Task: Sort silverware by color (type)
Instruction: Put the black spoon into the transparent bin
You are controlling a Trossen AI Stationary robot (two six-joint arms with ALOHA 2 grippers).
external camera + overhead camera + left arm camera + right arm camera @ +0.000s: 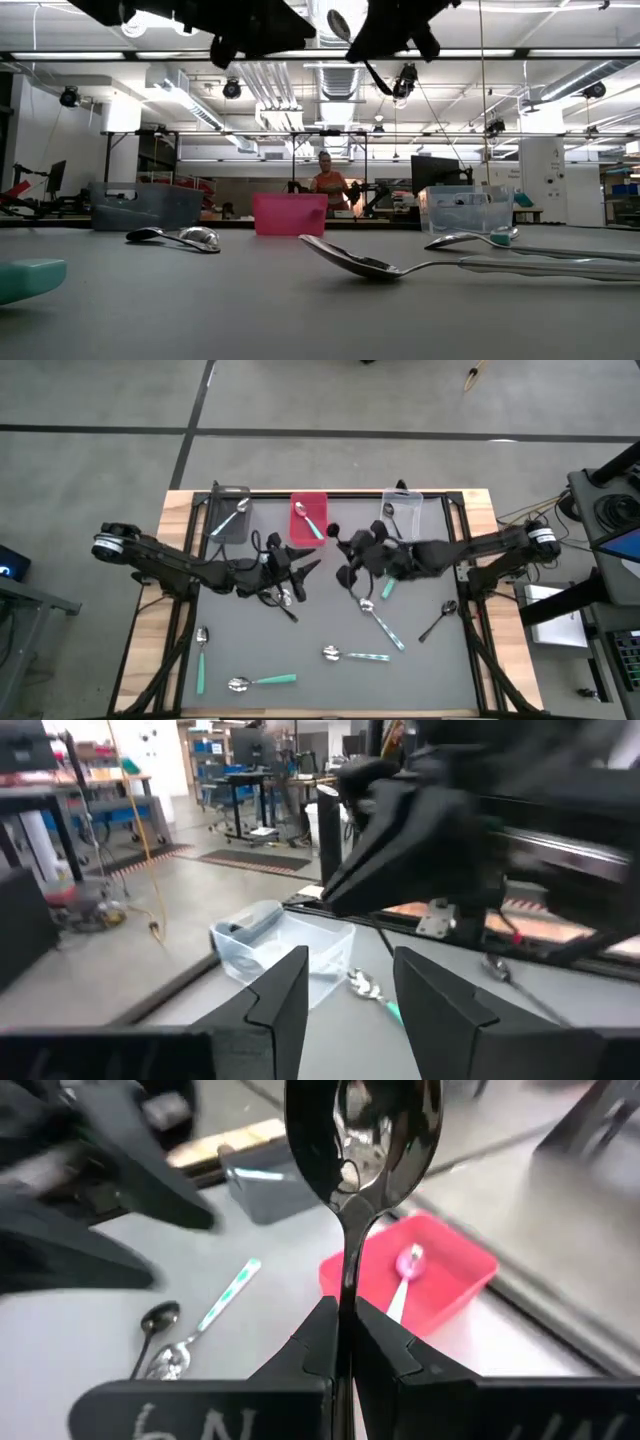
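Note:
My right gripper (345,1345) hangs above the middle of the table, near the red bin (308,520), shut on a black spoon (360,1140). The spoon's bowl also shows high in the low view (339,24). My left gripper (350,1010) faces it from the left, held level and open, with nothing between its fingers. Several spoons lie flat on the grey mat: teal-handled ones (262,681) (201,655), patterned ones (355,655) (383,622) and a black one (438,620). The grey bin (230,515), the red bin and the clear bin (402,512) each hold a spoon. My right gripper pinches the black spoon's thin handle (346,1295) between its two fingers (320,1342), just behind the bowl. The spoon stands across the fingers, its bowl (362,1135) sticking up above them. It is lifted clear of the table, above the red bin's near side.
The three bins stand in a row along the table's far edge. Two more spoons (285,598) lie under my left gripper, and a teal-handled one (387,588) lies under my right arm. A person (326,180) stands in the room far behind the table.

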